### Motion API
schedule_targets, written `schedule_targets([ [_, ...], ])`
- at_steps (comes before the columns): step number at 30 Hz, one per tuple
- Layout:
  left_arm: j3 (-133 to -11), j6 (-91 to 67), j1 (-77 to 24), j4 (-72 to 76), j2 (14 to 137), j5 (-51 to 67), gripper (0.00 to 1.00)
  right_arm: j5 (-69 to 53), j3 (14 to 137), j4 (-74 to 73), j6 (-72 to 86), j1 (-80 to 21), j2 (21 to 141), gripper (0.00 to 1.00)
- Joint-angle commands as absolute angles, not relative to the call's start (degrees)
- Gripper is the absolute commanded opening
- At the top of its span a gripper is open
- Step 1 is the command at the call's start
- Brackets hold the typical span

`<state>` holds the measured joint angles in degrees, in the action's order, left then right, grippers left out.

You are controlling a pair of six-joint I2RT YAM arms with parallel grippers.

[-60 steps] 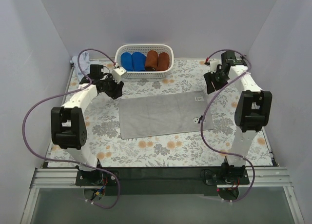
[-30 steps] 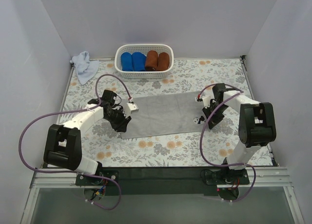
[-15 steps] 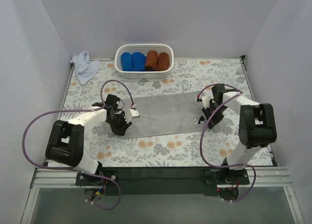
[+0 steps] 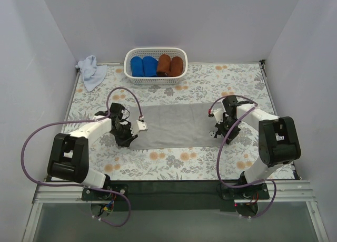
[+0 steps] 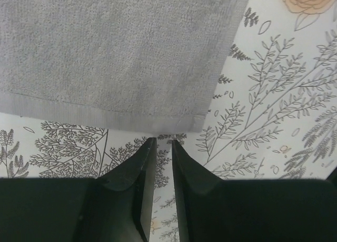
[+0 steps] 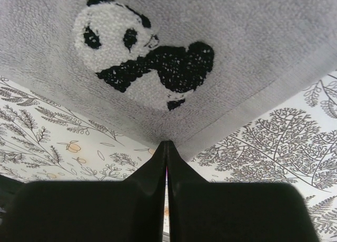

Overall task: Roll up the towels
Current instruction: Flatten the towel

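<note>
A mid-grey towel lies flat across the middle of the table, with a panda patch by its near right corner. A pale blue towel is crumpled at the back left. My left gripper is low at the grey towel's near left end. Its fingertips stand a narrow gap apart just short of the hem, and only tablecloth shows between them. My right gripper is shut, its tips meeting right on the towel's near right corner.
A white basket at the back centre holds bright blue rolls and rust-brown rolls. Floral tablecloth covers the table between pale walls. Purple cables loop from both arms.
Both arms came down from the back to the grey towel's two ends. In the last second the left jaws narrowed, while the right gripper edged left and closed at the corner.
</note>
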<state>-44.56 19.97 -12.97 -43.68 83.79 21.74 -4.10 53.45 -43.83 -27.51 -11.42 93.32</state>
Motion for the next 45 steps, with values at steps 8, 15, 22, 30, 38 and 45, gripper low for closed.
schedule_targets([
  [8,-53.26,19.95,-14.06,-54.67,79.98,32.43,0.22,-6.59,52.82,-47.9,-26.72,-13.18,96.86,0.01],
  [15,-49.23,15.56,-19.24,-49.49,81.3,29.28,0.22,-6.77,53.0,-47.9,-26.37,-13.18,97.21,0.01],
  [22,-43.6,14.76,-20.21,-42.28,84.99,19.88,0.21,-6.33,53.0,-47.99,-26.19,-13.18,97.47,0.01],
  [30,-37.53,19.07,-20.04,-42.18,81.85,15.37,0.2,-4.92,53.26,-47.99,-26.72,-13.18,98.44,0.01],
  [38,-45.87,17.23,-20.04,-47.46,77.43,27.24,0.21,-5.8,53.96,-47.99,-26.46,-13.27,99.23,0.01],
  [45,-46.59,15.03,-20.13,-44.57,80.59,27.95,0.22,-5.97,53.96,-47.9,-26.37,-13.27,99.4,0.01],
])
